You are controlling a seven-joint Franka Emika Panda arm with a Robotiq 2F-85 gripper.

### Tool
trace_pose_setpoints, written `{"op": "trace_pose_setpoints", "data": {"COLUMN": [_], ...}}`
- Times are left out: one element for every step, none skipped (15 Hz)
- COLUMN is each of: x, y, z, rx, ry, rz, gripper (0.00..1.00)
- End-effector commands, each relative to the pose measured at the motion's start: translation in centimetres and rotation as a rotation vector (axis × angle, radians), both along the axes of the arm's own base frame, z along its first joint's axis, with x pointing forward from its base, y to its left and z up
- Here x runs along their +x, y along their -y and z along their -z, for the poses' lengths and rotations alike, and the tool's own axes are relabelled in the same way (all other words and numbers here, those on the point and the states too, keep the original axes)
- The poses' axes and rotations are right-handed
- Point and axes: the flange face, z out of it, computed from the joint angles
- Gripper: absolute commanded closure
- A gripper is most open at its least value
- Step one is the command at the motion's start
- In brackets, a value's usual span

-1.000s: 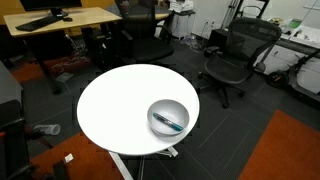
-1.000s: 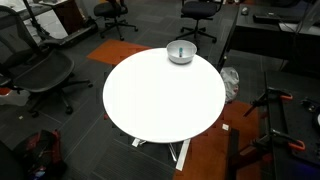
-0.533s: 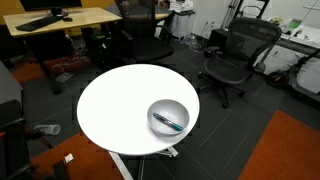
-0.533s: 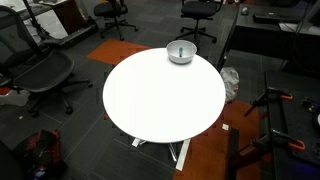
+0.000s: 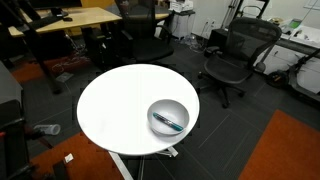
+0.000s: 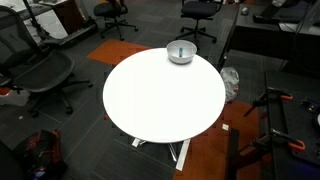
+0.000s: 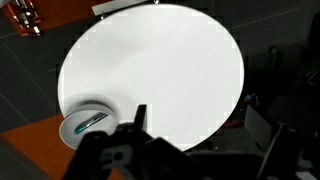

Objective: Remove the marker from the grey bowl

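The grey bowl (image 5: pixel 168 117) stands near the edge of the white round table (image 5: pixel 115 100). It also shows in an exterior view (image 6: pixel 181 52) and in the wrist view (image 7: pixel 78 128). The marker (image 5: pixel 170 124), dark with a teal-blue end, lies inside the bowl and shows in the wrist view (image 7: pixel 93 122). My gripper (image 7: pixel 205 132) shows in the wrist view and at the edge of both exterior views. It is high above the table and well away from the bowl. Its fingers stand wide apart and hold nothing.
Black office chairs (image 5: pixel 232 55) stand around the table, with a wooden desk (image 5: pixel 60 20) behind. More chairs (image 6: pixel 35 72) and an orange floor mat (image 6: pixel 205 150) show in an exterior view. The table's white base (image 6: pixel 180 152) is below.
The bowl and marker have not moved. A dark shape has come into the top left corner of one exterior view and the top right corner of the other.
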Motion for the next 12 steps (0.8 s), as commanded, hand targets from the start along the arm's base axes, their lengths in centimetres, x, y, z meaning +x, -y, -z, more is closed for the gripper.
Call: {"op": "trace_pose_setpoints", "data": {"x": [4.3, 5.3, 6.5, 7.5, 8.5, 9.4, 10.5, 11.3, 12.3, 13.1, 14.0, 14.8], "y": [2.1, 2.9, 3.5, 4.2, 4.7, 5.3, 6.0, 6.6, 7.4, 8.0, 8.9, 9.7], "z": [0.4, 0.5, 0.9, 1.0, 1.3, 1.5, 1.9, 2.1, 2.5, 2.9, 3.3, 3.7], "rx": [0.03, 0.037, 0.046, 0.054, 0.064, 0.064, 0.072, 0.077, 0.086, 0.091, 0.099, 0.101], "ry": [0.018, 0.03, 0.038, 0.046, 0.052, 0.053, 0.052, 0.049, 0.046, 0.039, 0.031, 0.024], "rz": [0.174, 0.226, 0.285, 0.338, 0.387, 0.436, 0.488, 0.537, 0.587, 0.629, 0.676, 0.717], "gripper": [0.0, 0.0, 0.0, 0.0, 0.0, 0.0, 0.0, 0.0, 0.0, 0.0, 0.0, 0.0]}}
